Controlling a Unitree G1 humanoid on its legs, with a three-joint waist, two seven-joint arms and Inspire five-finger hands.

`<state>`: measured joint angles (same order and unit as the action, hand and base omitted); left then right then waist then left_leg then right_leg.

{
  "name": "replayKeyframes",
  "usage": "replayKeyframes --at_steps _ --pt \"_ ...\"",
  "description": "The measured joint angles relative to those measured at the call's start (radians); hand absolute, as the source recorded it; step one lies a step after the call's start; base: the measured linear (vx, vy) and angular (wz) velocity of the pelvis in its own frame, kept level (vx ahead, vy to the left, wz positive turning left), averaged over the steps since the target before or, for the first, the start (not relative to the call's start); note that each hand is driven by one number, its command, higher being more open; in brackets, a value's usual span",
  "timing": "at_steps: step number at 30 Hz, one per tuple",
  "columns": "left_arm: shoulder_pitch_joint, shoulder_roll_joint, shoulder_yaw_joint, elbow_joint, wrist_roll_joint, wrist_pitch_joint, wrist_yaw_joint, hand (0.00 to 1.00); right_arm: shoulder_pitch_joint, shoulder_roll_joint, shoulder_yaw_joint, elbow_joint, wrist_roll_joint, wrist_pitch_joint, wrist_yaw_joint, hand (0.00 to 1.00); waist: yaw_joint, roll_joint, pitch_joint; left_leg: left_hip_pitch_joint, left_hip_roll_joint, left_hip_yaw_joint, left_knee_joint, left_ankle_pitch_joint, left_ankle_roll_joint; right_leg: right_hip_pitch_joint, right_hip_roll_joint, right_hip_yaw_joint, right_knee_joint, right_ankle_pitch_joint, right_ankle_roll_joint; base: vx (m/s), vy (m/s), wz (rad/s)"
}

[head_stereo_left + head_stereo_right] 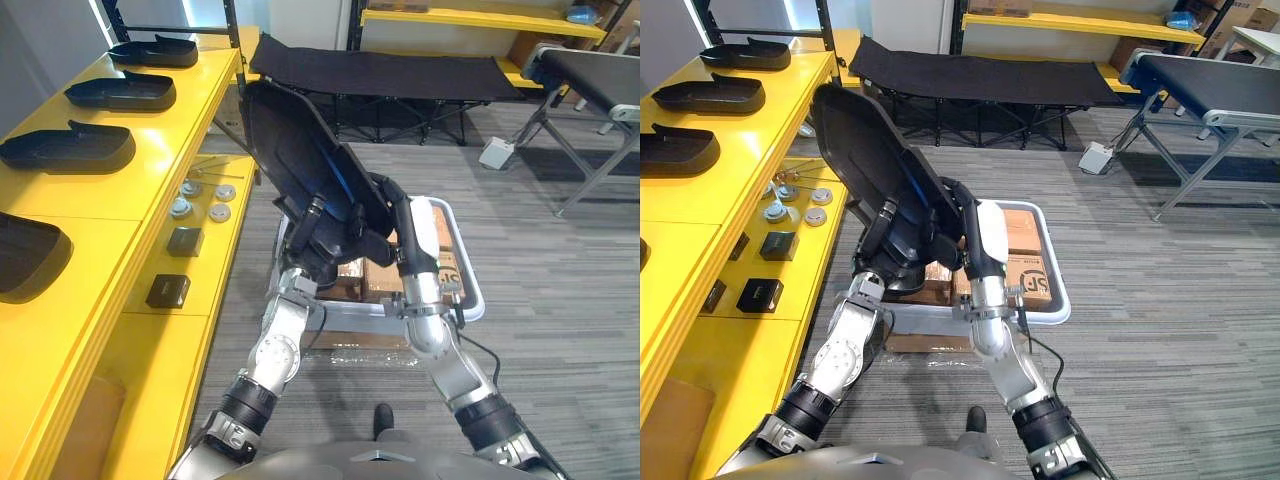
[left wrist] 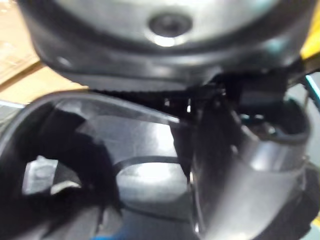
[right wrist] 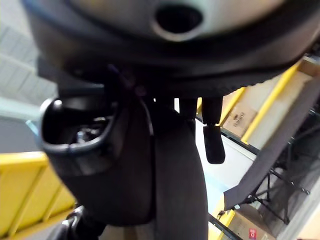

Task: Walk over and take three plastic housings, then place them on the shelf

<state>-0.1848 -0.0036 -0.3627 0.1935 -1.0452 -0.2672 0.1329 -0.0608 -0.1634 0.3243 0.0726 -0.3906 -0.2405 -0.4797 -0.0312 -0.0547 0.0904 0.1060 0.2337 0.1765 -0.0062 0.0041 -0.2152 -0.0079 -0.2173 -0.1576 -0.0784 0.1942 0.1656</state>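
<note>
Risk noted: the housing [image 1: 290,140], held steeply tilted on end just beside the yellow shelf [image 1: 150,170], may twist loose or clip the shelf edge, since it is supported at its lower rim alone. The left hand [image 1: 322,245] is curled on that rim. The right hand [image 1: 385,200] is against it, grip not discernible. Farther along the shelf lie other housings [image 1: 70,148]

The left arm [image 1: 280,340] and the right arm [image 1: 440,352] are built of rounded silver-grey metal segments with bulbous elbows, and each is ringed lower down by a black ribbed band with a bright metal collar. The left hand [image 1: 322,232] and the right hand [image 1: 384,196] are dark and glossy, and the right forearm carries a long white panel [image 1: 425,235]. Close up, each wrist casing is a smooth grey dome with a round dark recess [image 2: 170,22] like a screw socket.
</note>
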Motion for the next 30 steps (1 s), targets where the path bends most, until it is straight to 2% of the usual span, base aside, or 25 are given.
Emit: replayKeyframes --at_steps 1,3,4,7,12,14,15,16,18,21,24,27,30 --pt "0.008 -0.002 0.008 -0.035 0.080 0.001 0.048 0.00 0.019 0.024 -0.005 -0.021 0.057 0.012 -0.011 1.00 -0.002 0.005 -0.003 0.001 0.000 0.001 0.000 0.000 0.000 0.000 0.000 0.000 0.000 0.000 0.000 0.00 0.000 0.00" --pt "0.030 -0.003 0.012 -0.086 0.155 0.006 0.081 0.00 0.034 0.037 -0.025 -0.046 0.091 0.015 -0.011 1.00 -0.002 0.008 -0.004 0.002 0.000 0.002 0.000 -0.001 -0.001 0.000 0.000 0.000 0.000 0.000 0.000 0.00 0.000 0.00" --pt "0.062 -0.010 0.029 -0.146 0.263 0.012 0.119 0.00 0.065 0.053 -0.061 -0.090 0.134 0.013 -0.012 1.00 -0.003 0.011 -0.006 0.003 0.000 0.003 0.000 -0.002 -0.002 0.002 0.000 0.000 0.000 -0.001 0.000 0.00 0.000 0.00" --pt "0.096 -0.016 0.079 -0.207 0.419 0.021 0.167 0.00 0.103 0.057 -0.116 -0.148 0.193 0.006 -0.009 1.00 -0.004 0.018 -0.011 0.010 0.000 0.004 0.000 -0.005 -0.003 0.008 0.000 0.000 0.000 -0.002 -0.001 0.00 0.000 0.00" --pt "0.154 -0.027 0.141 -0.298 0.720 0.030 0.234 0.00 0.150 0.075 -0.134 -0.197 0.262 -0.015 0.043 1.00 -0.002 0.033 -0.020 0.011 0.000 0.004 0.000 -0.009 0.002 0.010 0.000 0.000 0.000 -0.006 -0.003 0.00 0.000 0.00" --pt "0.173 -0.025 0.215 -0.310 0.816 0.029 0.276 0.00 0.185 0.102 -0.207 -0.224 0.313 -0.021 0.059 1.00 -0.002 0.043 -0.026 0.011 0.000 0.004 0.000 -0.011 0.003 0.010 0.000 0.000 0.000 -0.009 -0.006 0.00 0.000 0.00" --pt "0.204 -0.026 0.302 -0.321 0.863 0.028 0.327 0.00 0.224 0.101 -0.289 -0.247 0.361 -0.022 0.085 1.00 -0.005 0.051 -0.030 0.014 0.000 0.007 0.000 -0.013 0.002 0.011 0.000 0.000 0.000 -0.011 -0.006 0.00 0.000 0.00" --pt "0.209 -0.026 0.313 -0.321 0.865 0.027 0.333 0.00 0.230 0.101 -0.298 -0.249 0.368 -0.022 0.089 1.00 -0.005 0.052 -0.031 0.015 0.000 0.007 0.000 -0.013 0.002 0.011 0.000 0.000 0.000 -0.011 -0.005 0.00 0.000 0.00" --pt "0.264 -0.025 0.410 -0.326 0.864 0.025 0.373 0.00 0.277 0.100 -0.382 -0.250 0.422 -0.022 0.123 1.00 -0.005 0.054 -0.032 0.017 0.000 0.009 0.000 -0.014 0.001 0.012 0.000 0.002 0.000 -0.013 -0.006 0.00 0.000 0.00" --pt "0.362 -0.025 0.437 -0.369 0.860 0.025 0.383 0.00 0.330 0.103 -0.382 -0.254 0.456 -0.016 0.185 1.00 -0.001 0.054 -0.032 0.017 0.000 0.010 0.000 -0.016 -0.002 0.012 0.000 0.002 0.000 -0.015 -0.007 0.00 0.000 0.00" --pt "0.439 -0.028 0.439 -0.422 0.831 0.025 0.355 0.00 0.342 0.103 -0.344 -0.254 0.469 -0.010 0.243 1.00 0.004 0.054 -0.032 0.009 0.000 0.007 0.002 -0.018 -0.003 0.010 0.000 -0.002 0.000 -0.017 -0.007 0.00 0.001 0.02" --pt "0.482 -0.030 0.436 -0.497 0.763 0.022 0.303 0.00 0.342 0.103 -0.296 -0.275 0.540 0.000 0.305 1.00 0.023 0.054 -0.032 -0.003 0.001 -0.012 0.006 -0.021 0.003 0.012 -0.002 -0.019 0.000 -0.021 -0.007 -0.01 0.005 0.19" --pt "0.496 -0.030 0.446 -0.569 0.760 0.003 0.277 0.00 0.337 0.102 -0.275 -0.278 0.597 0.017 0.316 1.00 0.036 0.055 -0.033 -0.054 0.001 -0.086 0.034 -0.023 0.006 0.030 -0.008 -0.089 0.000 -0.029 -0.005 0.00 0.003 0.62"
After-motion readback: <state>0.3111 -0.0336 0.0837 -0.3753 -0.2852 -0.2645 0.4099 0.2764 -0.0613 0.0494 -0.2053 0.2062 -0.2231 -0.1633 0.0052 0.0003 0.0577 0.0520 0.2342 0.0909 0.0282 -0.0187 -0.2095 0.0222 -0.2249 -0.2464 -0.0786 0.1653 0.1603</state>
